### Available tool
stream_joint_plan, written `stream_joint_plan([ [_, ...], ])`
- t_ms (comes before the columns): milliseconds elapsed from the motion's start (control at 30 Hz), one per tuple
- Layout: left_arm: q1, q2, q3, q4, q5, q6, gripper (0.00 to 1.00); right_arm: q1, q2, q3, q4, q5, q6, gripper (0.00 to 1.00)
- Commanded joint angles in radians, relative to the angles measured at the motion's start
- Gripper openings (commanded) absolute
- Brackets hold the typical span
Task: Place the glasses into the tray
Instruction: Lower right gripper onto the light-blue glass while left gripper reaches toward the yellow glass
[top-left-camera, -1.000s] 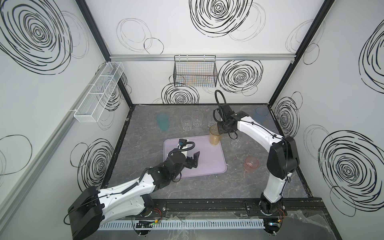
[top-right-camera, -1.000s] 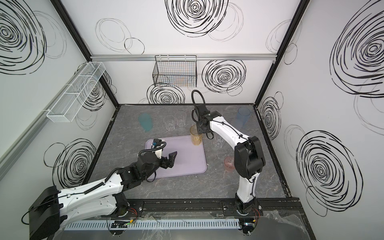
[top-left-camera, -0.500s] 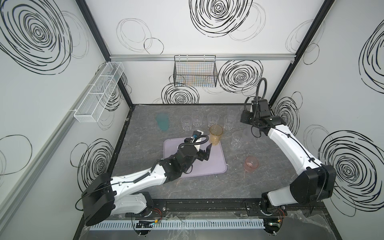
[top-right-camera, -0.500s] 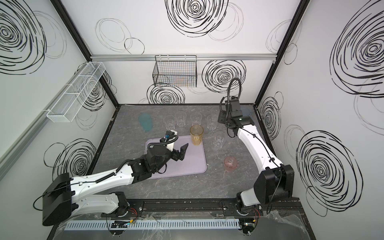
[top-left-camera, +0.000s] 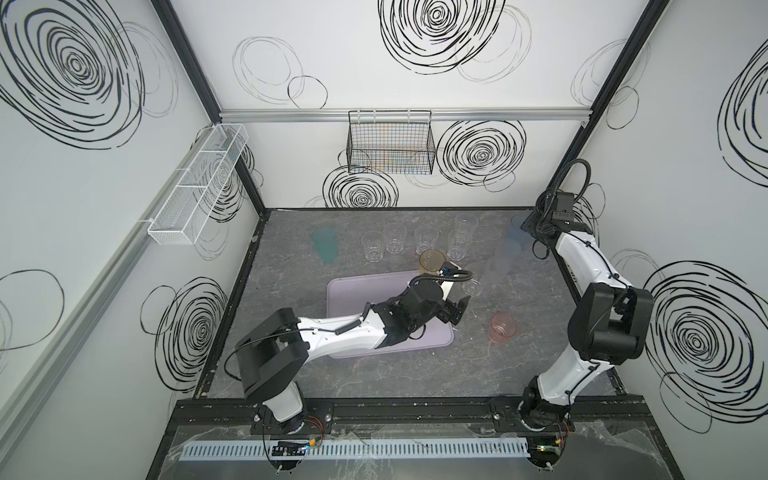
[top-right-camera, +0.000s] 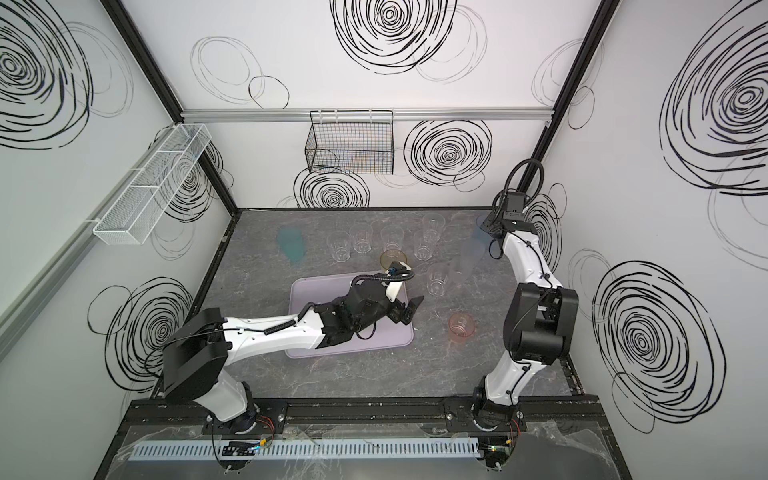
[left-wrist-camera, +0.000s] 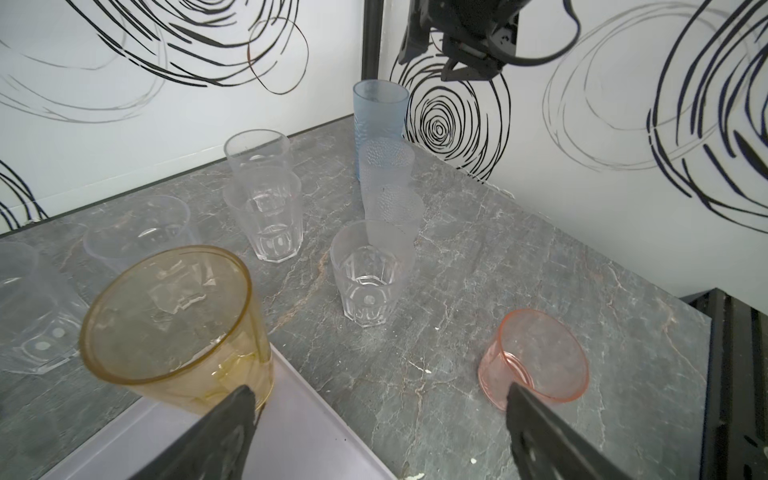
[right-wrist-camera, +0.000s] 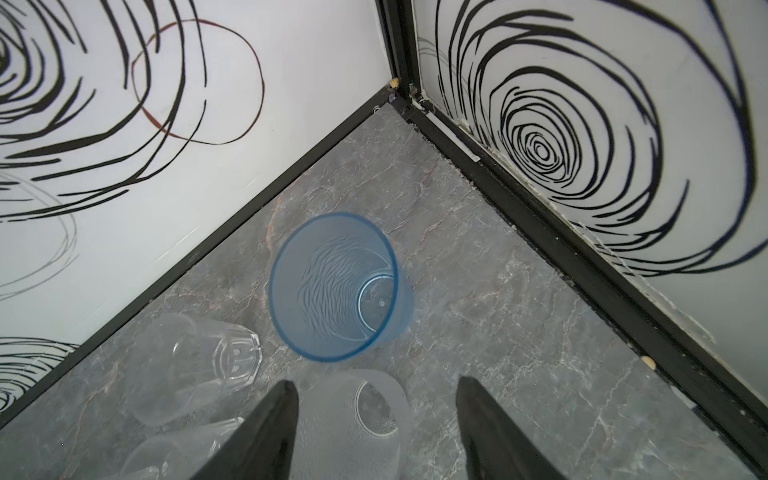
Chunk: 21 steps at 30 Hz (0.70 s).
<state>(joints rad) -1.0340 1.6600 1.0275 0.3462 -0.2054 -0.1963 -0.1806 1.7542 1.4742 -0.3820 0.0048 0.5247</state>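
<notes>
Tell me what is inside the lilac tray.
One amber glass stands in the tray's far corner. The left arm covers much of the tray, so anything under it is hidden.

Bright, even, diffuse light — shadows faint. Top views soft: glasses (top-left-camera: 372, 246) at 12 o'clock of the tray (top-left-camera: 353, 295) look washed-out.

No legible text or labels anywhere.

The tabletop (left-wrist-camera: 478, 266) looked like matt veined stone; the tray (left-wrist-camera: 299, 436) was smooth plastic; the amber glass (left-wrist-camera: 174, 316) gleamed glossy, the frosted glass (left-wrist-camera: 386, 164) dimpled.
</notes>
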Motion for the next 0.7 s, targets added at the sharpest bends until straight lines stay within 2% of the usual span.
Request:
stream_joint_plan([
  [0,0.002,0.034,0.042,0.021,0.06,0.019,0.96,-0.025,0.039,0.05,0.018,-0.047,0.039,0.64],
  [367,0.032,0.133,0.098,-0.017,0.15,0.029,0.96,-0.067,0.16,0.109,0.036,-0.133,0.058,0.57],
  [667,0.041,0.21,0.183,-0.041,0.146,0.034,0.96,-0.074,0.276,0.203,-0.046,-0.174,0.08,0.5],
])
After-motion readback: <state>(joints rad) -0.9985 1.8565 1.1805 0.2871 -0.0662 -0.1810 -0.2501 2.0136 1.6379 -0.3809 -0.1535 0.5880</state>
